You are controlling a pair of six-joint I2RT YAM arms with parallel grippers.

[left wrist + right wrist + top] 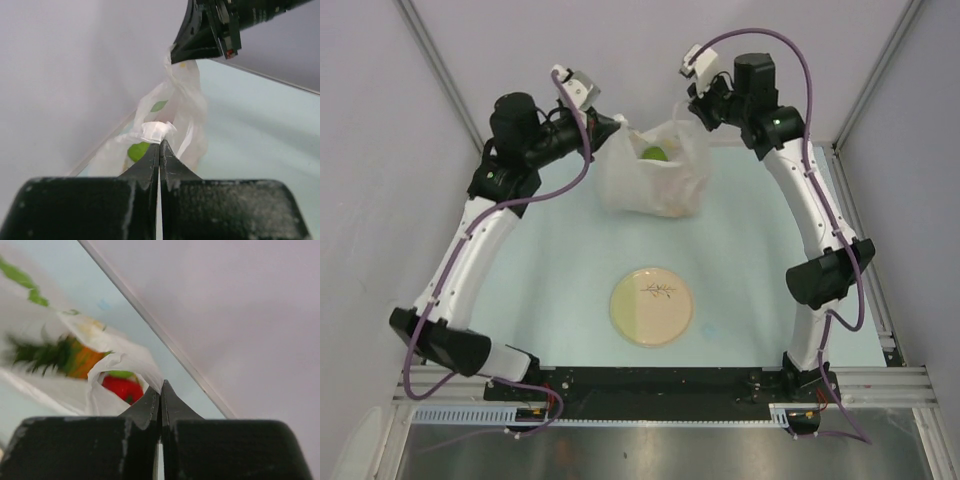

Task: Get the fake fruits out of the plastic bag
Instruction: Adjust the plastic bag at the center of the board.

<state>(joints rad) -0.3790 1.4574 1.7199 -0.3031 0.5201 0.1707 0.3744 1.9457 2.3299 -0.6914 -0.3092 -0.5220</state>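
Bag (pixel 655 190) sits between the two claws. The left claw (pixel 159 142) is squeezed tight on one side of its top, the right claw (pixel 161 385) on the other side. Just past the right claw, inside the bag, lie a red fruit (pixel 123 388), a green fruit (pixel 120 374) and a pineapple (pixel 75 357). A plate (pixel 630 318) lies well away from both claws.
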